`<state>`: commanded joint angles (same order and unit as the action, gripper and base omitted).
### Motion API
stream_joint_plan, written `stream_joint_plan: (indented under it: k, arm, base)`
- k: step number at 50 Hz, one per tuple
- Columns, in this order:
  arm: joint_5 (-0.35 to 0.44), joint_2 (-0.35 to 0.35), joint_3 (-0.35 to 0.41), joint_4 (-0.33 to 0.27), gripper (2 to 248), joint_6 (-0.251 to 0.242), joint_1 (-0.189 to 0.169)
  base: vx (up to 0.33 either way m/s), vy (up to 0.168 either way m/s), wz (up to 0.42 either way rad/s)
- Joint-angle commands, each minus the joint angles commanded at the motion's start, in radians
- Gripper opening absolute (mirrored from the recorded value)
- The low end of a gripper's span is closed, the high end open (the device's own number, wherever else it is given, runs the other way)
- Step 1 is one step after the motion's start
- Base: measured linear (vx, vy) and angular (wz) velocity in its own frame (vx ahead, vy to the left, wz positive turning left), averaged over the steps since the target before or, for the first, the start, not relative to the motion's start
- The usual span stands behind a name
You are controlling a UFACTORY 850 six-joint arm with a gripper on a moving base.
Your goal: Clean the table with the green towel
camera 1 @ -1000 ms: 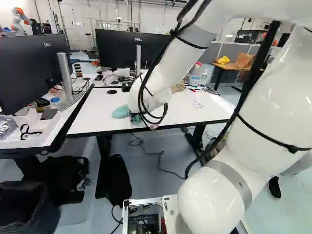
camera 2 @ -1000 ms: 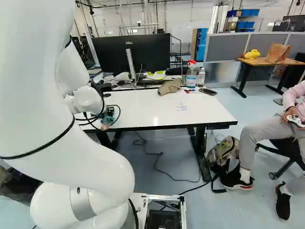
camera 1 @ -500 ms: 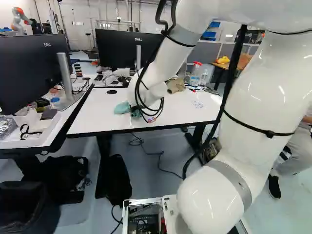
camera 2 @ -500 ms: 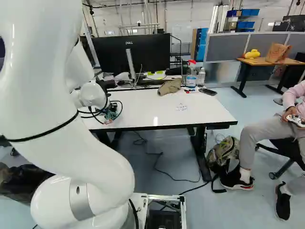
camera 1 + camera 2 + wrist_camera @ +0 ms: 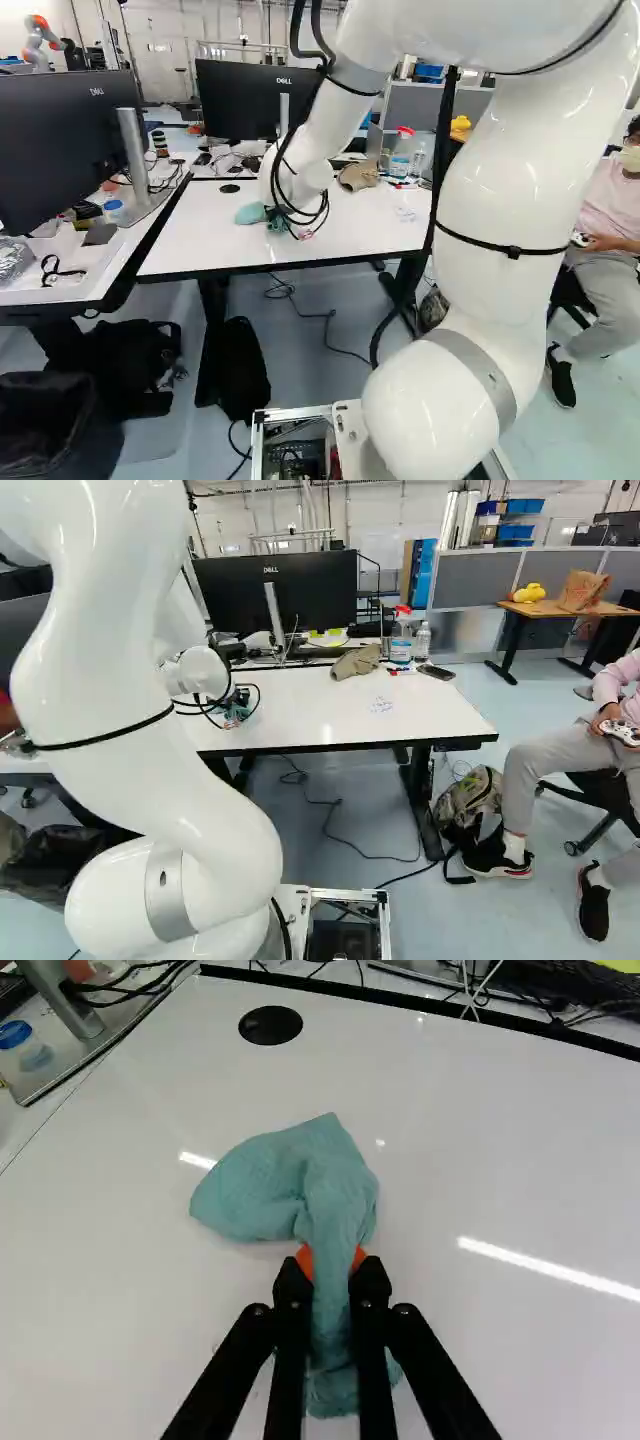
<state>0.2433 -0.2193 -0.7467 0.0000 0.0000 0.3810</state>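
The gripper (image 5: pixel 238 704) is closed on the green towel (image 5: pixel 340 1195), its orange pads (image 5: pixel 305 1259) pressing from both sides. One end of the towel hangs back beneath the fingers; the other fans out ahead of them over the white table (image 5: pixel 500 1170). Beyond the towel, ahead of the gripper and toward the left of the left base view, is a black round disc (image 5: pixel 270 1025) in the tabletop. Farther ahead, to the gripper's right in the right base view, are a brown cloth bundle (image 5: pixel 357 662) and a spray bottle (image 5: pixel 402 640). Past the table, a monitor (image 5: pixel 310 590) stands ahead of the gripper.
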Motion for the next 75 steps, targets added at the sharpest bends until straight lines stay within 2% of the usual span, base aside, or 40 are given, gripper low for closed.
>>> stream_joint_plan:
  k: [18, 52, 67, 75]
  arm:
    - [0.0, -0.008, -0.009, 0.0, 50, 0.0, 0.05]
    - [0.0, 0.094, 0.107, 0.0, 50, 0.0, 0.147]
    - [0.0, 0.157, 0.175, 0.0, 50, 0.0, 0.173]
    - [0.0, 0.178, 0.197, 0.0, 50, 0.0, 0.176]
  base:
    - [0.0, 0.0, 0.0]
    - [0.0, 0.0, 0.0]
    - [0.0, 0.0, 0.0]
    - [0.0, 0.0, 0.0]
